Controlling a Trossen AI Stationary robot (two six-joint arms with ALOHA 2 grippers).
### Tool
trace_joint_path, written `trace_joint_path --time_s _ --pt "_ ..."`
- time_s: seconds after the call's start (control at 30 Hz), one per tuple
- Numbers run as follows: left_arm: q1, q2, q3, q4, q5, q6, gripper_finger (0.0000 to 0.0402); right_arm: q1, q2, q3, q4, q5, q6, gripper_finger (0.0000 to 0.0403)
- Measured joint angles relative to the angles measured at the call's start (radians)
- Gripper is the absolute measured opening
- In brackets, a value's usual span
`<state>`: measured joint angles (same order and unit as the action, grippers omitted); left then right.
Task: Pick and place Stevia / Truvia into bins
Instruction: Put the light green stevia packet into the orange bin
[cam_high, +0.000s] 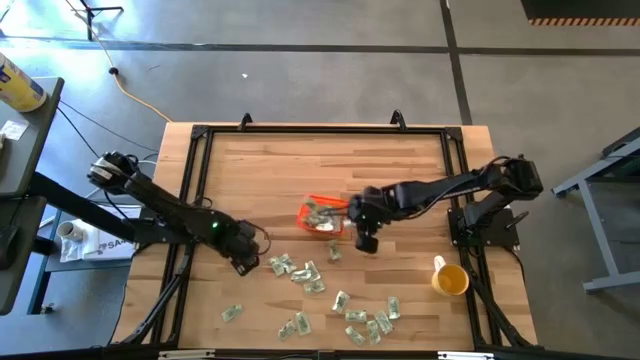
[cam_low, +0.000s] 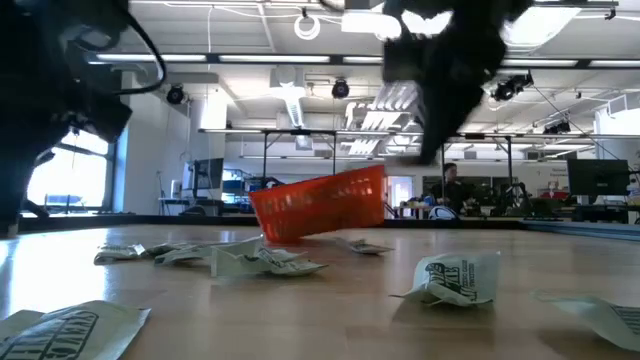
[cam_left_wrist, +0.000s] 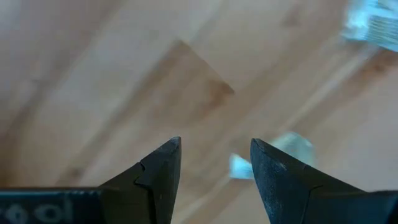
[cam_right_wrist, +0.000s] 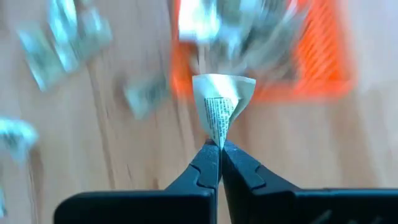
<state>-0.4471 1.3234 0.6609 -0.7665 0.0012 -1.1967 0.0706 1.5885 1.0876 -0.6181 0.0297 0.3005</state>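
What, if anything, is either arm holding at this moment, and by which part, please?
The right gripper has its jaws shut on one sachet, pinched by its bottom edge so the paper creases. The left gripper is open and holds nothing.

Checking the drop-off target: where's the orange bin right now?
In the high view the orange bin sits near the table's middle, just left of the right gripper, which is shut on a sachet; loose sachets lie below it in that picture.

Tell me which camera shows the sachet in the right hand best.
The right wrist view: the sachet fills mid-frame, pinched in the shut right hand. The high view shows only a bit of it by that hand; the low and left wrist views don't show it.
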Motion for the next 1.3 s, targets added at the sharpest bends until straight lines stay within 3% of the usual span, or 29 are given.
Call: trace_joint_path --time_s 0.23,0.4,0.47,0.7,0.77,0.97,1.13,1.3 --pt "-0.138 -0.013 0.009 0.122 -0.118 -0.133 0.0225 -0.078 0.040 0.135 0.005 0.035 -0.039 0.0002" --pt "-0.191 -0.014 0.022 0.126 -0.172 -0.144 0.0225 -0.142 0.127 0.142 0.139 -0.136 0.006 0.0019" --pt "-0.211 -0.012 0.019 0.120 -0.145 -0.147 0.0225 -0.150 0.161 0.142 0.178 -0.174 0.033 0.0037" --pt "-0.246 -0.010 -0.004 0.112 -0.094 -0.296 0.0225 -0.146 0.173 0.142 0.187 -0.096 0.077 0.0154" --pt "-0.250 -0.010 -0.004 0.137 -0.133 -0.222 0.0225 -0.145 0.160 0.142 0.193 -0.087 0.056 0.0192" --pt "-0.289 -0.003 -0.004 0.166 -0.205 0.187 0.0225 -0.130 0.139 0.142 0.194 -0.099 -0.012 0.0275" --pt "-0.286 0.032 -0.004 0.126 -0.202 0.444 0.0225 -0.111 0.136 0.142 0.163 -0.097 -0.007 0.0300" --pt "-0.286 0.088 -0.005 0.123 -0.225 0.588 0.0225 -0.093 0.136 0.142 0.109 -0.064 0.011 0.0302"
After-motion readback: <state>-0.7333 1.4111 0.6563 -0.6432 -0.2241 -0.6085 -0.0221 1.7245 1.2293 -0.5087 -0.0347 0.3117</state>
